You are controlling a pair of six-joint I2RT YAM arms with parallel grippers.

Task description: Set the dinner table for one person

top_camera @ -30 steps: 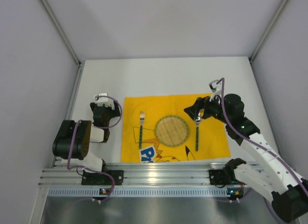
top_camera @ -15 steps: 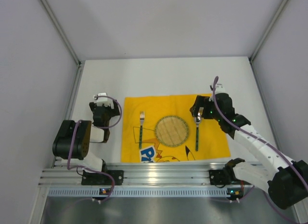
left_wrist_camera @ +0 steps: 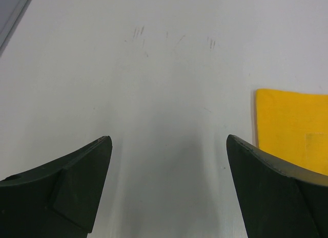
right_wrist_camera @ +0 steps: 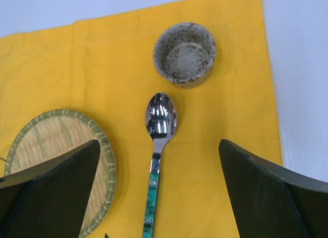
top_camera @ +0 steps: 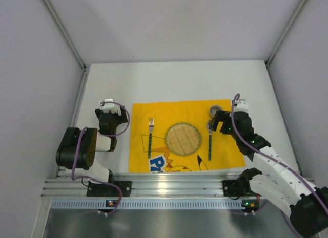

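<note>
Left gripper [left_wrist_camera: 168,142] hangs over the white dinner table [top_camera: 174,82], jaws spread wide and holding nothing. The yellow cloth [top_camera: 154,112] lies at its 3 o'clock. On the cloth, the fork [top_camera: 150,133] is at 9 o'clock of the woven plate [top_camera: 182,139], the spoon [top_camera: 210,141] at 3 o'clock, and a speckled cup [top_camera: 214,112] at the spoon's 12. Right gripper [right_wrist_camera: 159,143] is wide too, empty, above the spoon — the table stretches out under and around the cloth.

a cloth [top_camera: 174,111] lies on the dinner table [top_camera: 174,79], toward the near edge. on it, a woven plate [top_camera: 182,138] sits in the middle, a fork [top_camera: 150,133] to its left, a spoon [top_camera: 209,143] to its right, and a cup [top_camera: 213,111] just beyond the spoon's bowl.
</note>
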